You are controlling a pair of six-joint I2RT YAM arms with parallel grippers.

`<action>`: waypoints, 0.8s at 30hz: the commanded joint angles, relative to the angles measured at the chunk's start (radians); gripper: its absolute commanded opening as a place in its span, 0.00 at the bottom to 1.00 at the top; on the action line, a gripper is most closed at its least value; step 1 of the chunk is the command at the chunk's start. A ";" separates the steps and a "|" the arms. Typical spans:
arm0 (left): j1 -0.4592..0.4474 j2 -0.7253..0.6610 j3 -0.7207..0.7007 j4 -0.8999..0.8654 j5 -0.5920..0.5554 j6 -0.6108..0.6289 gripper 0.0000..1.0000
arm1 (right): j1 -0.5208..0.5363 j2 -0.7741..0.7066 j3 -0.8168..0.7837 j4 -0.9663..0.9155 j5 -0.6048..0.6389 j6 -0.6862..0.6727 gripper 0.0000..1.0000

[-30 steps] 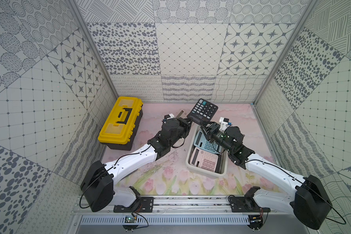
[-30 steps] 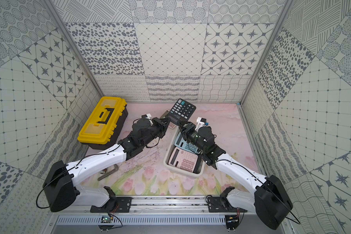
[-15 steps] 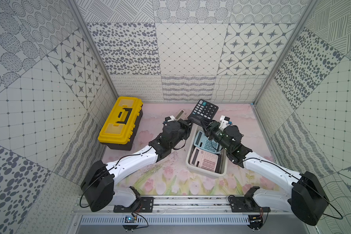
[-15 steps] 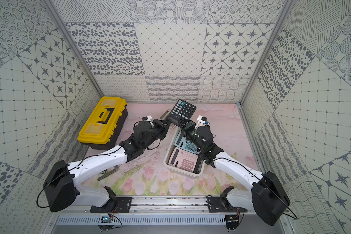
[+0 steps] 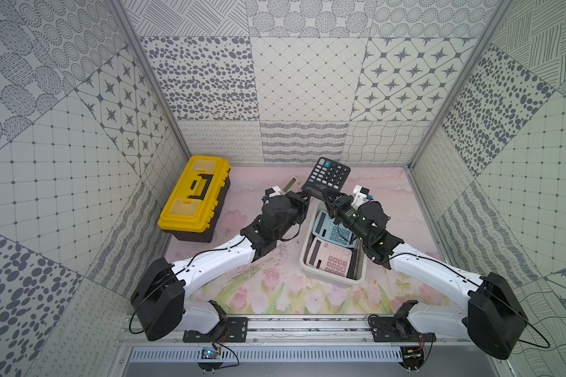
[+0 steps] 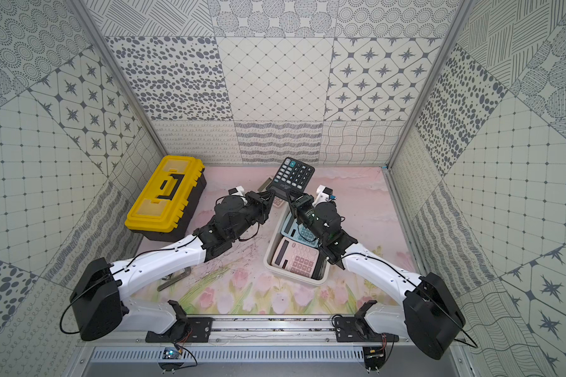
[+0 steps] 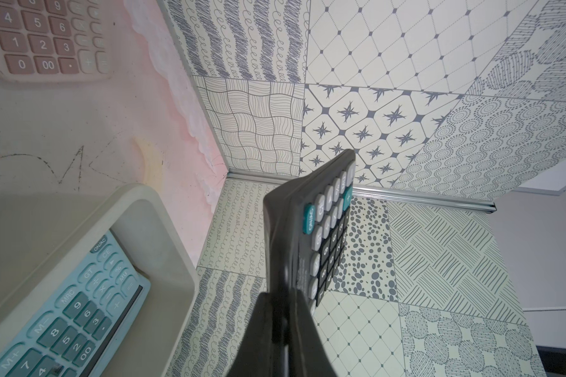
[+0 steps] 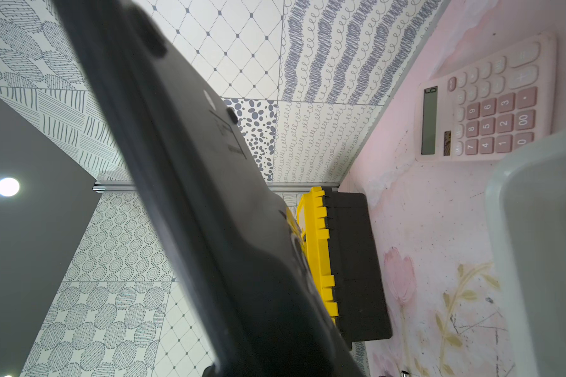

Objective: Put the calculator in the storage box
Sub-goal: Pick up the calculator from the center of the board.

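calculator [image 5: 326, 174] aloft, near edge pinched by left gripper [image 5: 307, 195]; right gripper [image 5: 326, 196] at same edge, grip unclear.

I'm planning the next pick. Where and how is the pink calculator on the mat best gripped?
Probably pinch the pink calculator across its long edges near the display end, coming straight down: it lies flat, keys up, and that end sits farthest from the storage box rim.

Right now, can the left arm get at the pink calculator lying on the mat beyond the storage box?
Probably not yet: the left gripper is shut on the black calculator. The pink calculator lies close by on open mat.
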 commanded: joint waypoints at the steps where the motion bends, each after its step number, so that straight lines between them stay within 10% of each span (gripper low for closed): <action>1: -0.008 -0.008 0.015 0.031 0.000 0.020 0.34 | 0.000 -0.045 0.026 -0.006 0.034 -0.041 0.02; 6: 0.003 -0.017 0.058 -0.059 0.043 0.067 0.81 | -0.033 -0.104 -0.008 -0.059 0.027 -0.058 0.00; 10: 0.050 -0.016 0.117 -0.196 0.146 0.134 0.96 | -0.078 -0.174 -0.018 -0.154 -0.020 -0.105 0.00; 24: 0.330 0.186 0.411 -0.527 0.882 0.568 1.00 | -0.452 -0.339 0.115 -0.701 -0.759 -0.474 0.00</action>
